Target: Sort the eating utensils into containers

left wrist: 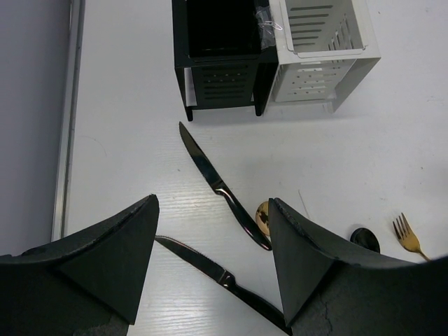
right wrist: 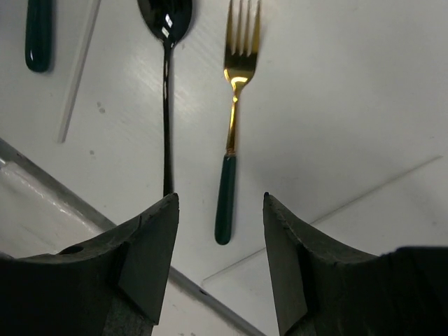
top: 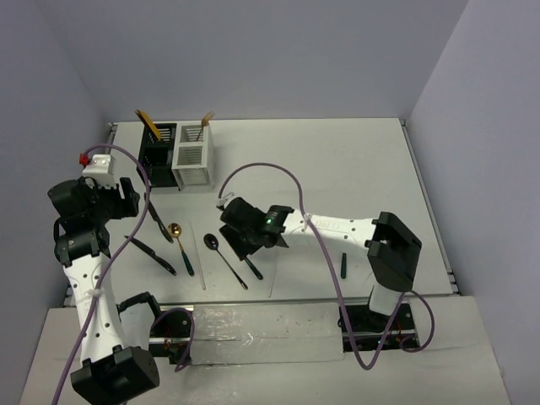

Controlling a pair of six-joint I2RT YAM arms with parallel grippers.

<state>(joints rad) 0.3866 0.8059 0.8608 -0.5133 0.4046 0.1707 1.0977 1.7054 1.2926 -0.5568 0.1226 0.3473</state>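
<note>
- The left claw (left wrist: 213, 203) hangs over the worktop (left wrist: 126, 105) with its fingers wide apart and nothing between them. Its wrist view shows only their dark inner faces; the lower edge cuts off the rest.
- Well ahead of that claw stand the containers, the black caddy (left wrist: 220, 77) straight ahead and the white caddy (left wrist: 329, 42) joined on its right. The wrist view crops both tops. From above, a gold-tinted piece (top: 148, 125) leans out of the black one. Something pale pokes from the white one, too small to name.
- A black knife (left wrist: 217, 185) lies flat just ahead of the left claw's gap, tip toward the black caddy.
- A second black knife (left wrist: 203, 260) lies beneath the gap, its handle end hidden behind the right-hand finger.
- A gold spoon (left wrist: 262, 217) shows only a sliver of bowl, between the first knife's handle and that finger.
- In the right wrist view, ahead and far left of the gap, a dark green handle (right wrist: 38, 35) is cut off at the top, its head unseen. A white stick (right wrist: 77, 77) lies beside it.
- A black spoon (right wrist: 166, 84) lies ahead of the right claw, its handle running behind the left-hand finger.
- The right claw (right wrist: 220, 199) is low over the worktop, fingers apart, clamped on nothing.
- A gold fork (right wrist: 234, 119) lies flat ahead of the right claw. Its green handle end sits between the fingertips and touches neither.
- Left of that arm's elbow lies a lone dark piece (top: 344, 264), its kind unclear.
</note>
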